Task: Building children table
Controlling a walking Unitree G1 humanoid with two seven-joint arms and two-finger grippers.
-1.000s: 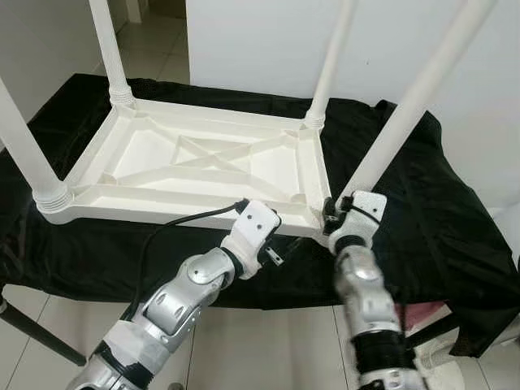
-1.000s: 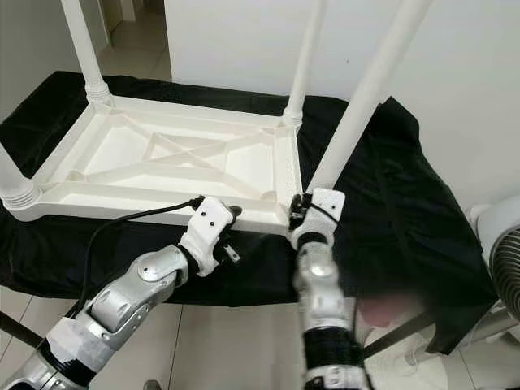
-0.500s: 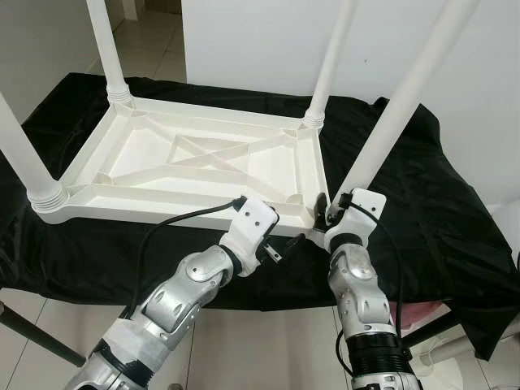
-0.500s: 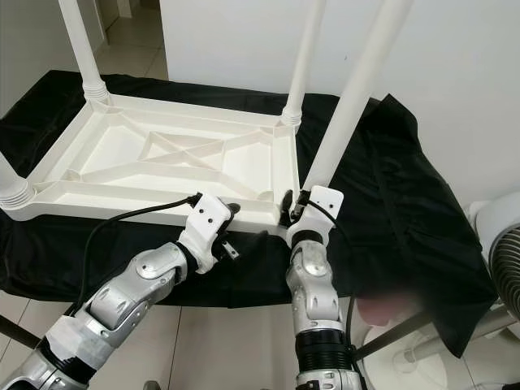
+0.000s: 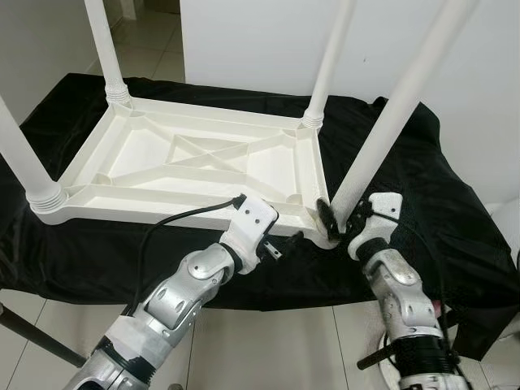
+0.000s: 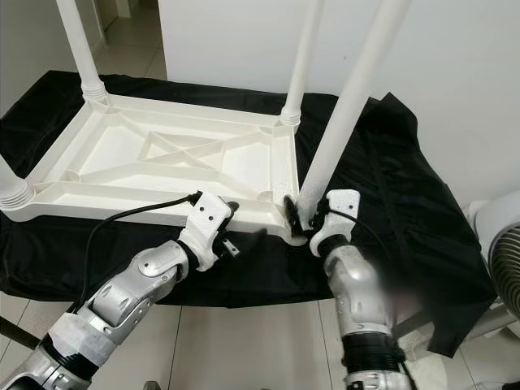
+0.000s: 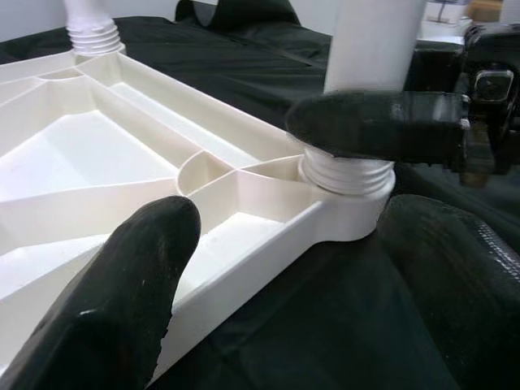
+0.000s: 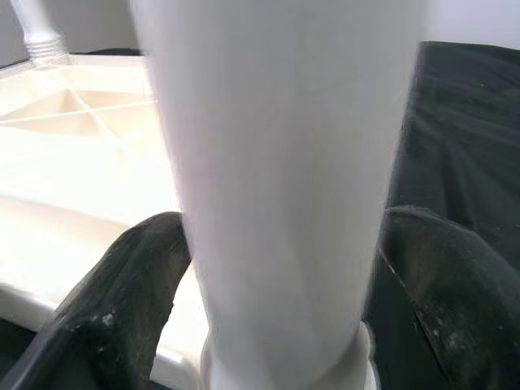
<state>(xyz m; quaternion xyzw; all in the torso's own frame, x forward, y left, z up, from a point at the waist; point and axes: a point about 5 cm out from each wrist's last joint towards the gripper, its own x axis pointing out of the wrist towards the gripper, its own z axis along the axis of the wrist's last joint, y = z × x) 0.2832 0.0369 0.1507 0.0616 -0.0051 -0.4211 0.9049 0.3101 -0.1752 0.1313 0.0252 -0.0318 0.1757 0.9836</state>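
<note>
A white plastic children's table (image 5: 122, 211) lies upside down on a black cloth, with white legs standing up from its corners. My right gripper (image 5: 341, 218) is at the base of the near-right leg (image 5: 390, 114), just above the threaded corner socket (image 7: 345, 175). Its black fingers (image 8: 130, 309) stand open around that leg (image 8: 276, 162). My left gripper (image 5: 286, 244) is open at the table's front rim, just left of that corner. One of its fingers (image 7: 122, 284) is over the rim and the other is over the cloth.
The black cloth (image 5: 455, 203) covers a bench that ends close in front of me, above tiled floor. A white wall stands right behind. A white fan (image 6: 504, 276) is low on the right. A dark bench leg (image 5: 32, 333) slants at the lower left.
My right forearm has swung to the right around the near-right leg, with the gripper staying at the leg's base. My left gripper has barely moved.
</note>
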